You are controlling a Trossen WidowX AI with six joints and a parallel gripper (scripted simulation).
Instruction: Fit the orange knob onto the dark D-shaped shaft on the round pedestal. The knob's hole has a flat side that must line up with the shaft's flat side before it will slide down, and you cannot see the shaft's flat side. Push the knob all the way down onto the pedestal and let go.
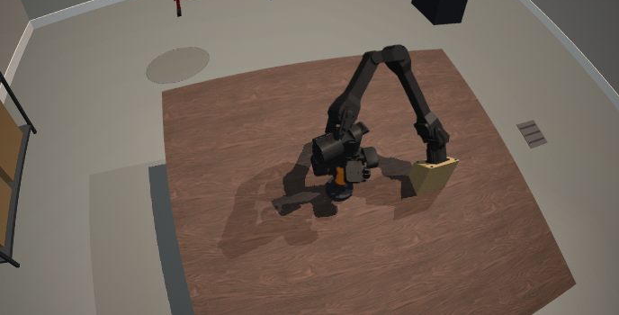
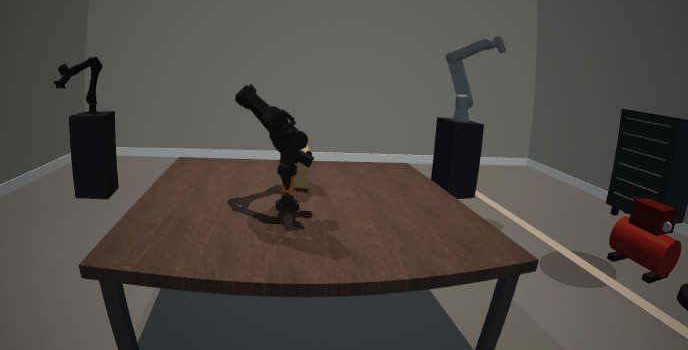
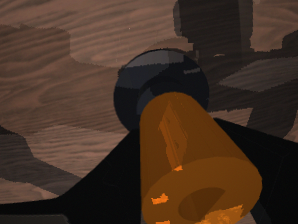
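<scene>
My black parallel-jaw gripper [image 1: 340, 176] [image 2: 287, 187] [image 3: 174, 131] grips the tapered orange knob [image 1: 340, 175] [image 2: 283, 188] [image 3: 192, 145] above the round dark pedestal [image 1: 333, 193] [image 2: 287, 206] [image 3: 125, 95]; I think the knob's lower end sits just over the pedestal's middle
</scene>
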